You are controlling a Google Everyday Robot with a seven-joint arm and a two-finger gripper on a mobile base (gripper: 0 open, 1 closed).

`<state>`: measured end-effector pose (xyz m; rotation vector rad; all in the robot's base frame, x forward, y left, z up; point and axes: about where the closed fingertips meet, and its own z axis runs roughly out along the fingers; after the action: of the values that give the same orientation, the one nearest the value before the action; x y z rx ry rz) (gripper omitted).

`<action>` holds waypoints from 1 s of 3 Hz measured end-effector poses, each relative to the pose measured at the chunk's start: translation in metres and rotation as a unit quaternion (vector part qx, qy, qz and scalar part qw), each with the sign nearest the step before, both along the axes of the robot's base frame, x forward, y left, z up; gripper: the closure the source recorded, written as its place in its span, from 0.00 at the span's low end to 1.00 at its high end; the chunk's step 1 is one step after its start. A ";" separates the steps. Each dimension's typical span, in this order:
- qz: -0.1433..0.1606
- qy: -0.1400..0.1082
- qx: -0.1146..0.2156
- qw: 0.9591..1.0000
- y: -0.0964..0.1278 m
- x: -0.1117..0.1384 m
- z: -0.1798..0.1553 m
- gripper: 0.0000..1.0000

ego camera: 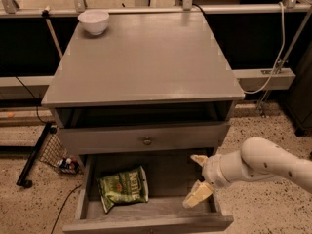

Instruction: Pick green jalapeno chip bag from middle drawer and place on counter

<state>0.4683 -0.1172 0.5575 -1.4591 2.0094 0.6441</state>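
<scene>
The green jalapeno chip bag (122,187) lies flat on the floor of the open middle drawer (161,211), at its left side. My gripper (198,178) is open and empty, over the right side of the drawer, well to the right of the bag and apart from it. One pale finger (197,195) points down toward the drawer floor, the other (198,159) sits higher near the drawer above. The white arm (265,164) comes in from the right. The grey counter (146,57) is the cabinet's broad top.
A white bowl (94,21) stands at the counter's back left corner. The drawer with a round metal knob (146,141) sits closed above the middle drawer. A black wire rack (46,150) and cable lie on the speckled floor at left. Railings run behind.
</scene>
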 end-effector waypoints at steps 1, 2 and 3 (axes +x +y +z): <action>-0.001 0.004 0.009 1.000 0.003 0.000 -0.007 0.00; 0.000 0.010 0.030 0.999 0.009 0.006 -0.024 0.00; 0.005 0.017 0.066 0.998 0.024 0.016 -0.048 0.00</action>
<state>0.4843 -0.0928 0.5096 -1.3905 1.9473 0.7945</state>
